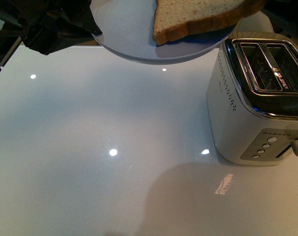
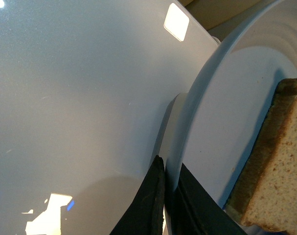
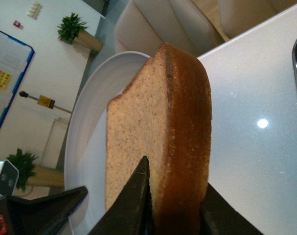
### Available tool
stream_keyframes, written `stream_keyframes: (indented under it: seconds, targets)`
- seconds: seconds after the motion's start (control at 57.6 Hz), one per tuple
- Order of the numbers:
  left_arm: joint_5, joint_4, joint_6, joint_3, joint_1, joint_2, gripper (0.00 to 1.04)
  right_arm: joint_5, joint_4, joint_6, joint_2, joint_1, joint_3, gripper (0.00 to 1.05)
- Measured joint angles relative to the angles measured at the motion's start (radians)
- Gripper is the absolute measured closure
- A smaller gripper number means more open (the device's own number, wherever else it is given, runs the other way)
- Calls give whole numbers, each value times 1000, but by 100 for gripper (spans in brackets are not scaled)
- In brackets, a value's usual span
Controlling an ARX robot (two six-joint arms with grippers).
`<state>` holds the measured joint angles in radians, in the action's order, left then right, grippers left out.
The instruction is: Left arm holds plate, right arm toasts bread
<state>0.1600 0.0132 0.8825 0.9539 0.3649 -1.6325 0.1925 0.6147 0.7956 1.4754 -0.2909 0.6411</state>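
The pale blue-grey plate (image 1: 124, 29) hangs above the white table at the top of the front view. My left gripper (image 1: 92, 27) is shut on its left rim. In the left wrist view the black fingers (image 2: 150, 205) pinch the plate's rim (image 2: 197, 112) from both sides. The bread (image 1: 198, 17), a brown-crusted slice, sits over the plate's right half. In the right wrist view my right gripper (image 3: 175, 205) is shut on the bread (image 3: 163, 122), one finger on each face, with the plate (image 3: 89, 107) behind it. The right gripper shows only in part in the front view, at the top right corner.
A white and chrome two-slot toaster (image 1: 257, 98) stands at the right of the table, slots facing up, just below and right of the plate. The glossy table (image 1: 114, 147) reflects ceiling lights. Pale chairs (image 3: 153, 24) stand beyond the table's far edge.
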Motion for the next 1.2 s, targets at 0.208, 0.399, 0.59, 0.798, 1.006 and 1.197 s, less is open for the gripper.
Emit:
stream_keyframes:
  seconds: [0.208, 0.399, 0.59, 0.798, 1.006, 1.197]
  targets:
    - [0, 0, 2, 0, 0, 0, 102, -53, -66, -4, -134, 85, 17, 101]
    - [0, 0, 2, 0, 0, 0, 102, -274, -200, -254, -238, 148, 82, 101]
    - [1, 0, 2, 0, 0, 0, 102, -395, -179, -492, -237, 133, 61, 101]
    - [1, 0, 2, 0, 0, 0, 102, -428, -154, -610, -151, 93, 34, 101]
    - [1, 0, 2, 0, 0, 0, 102, -466, -116, -678, -53, 72, 19, 101]
    - [1, 0, 2, 0, 0, 0, 102, -475, -107, -718, 16, 59, 19, 101]
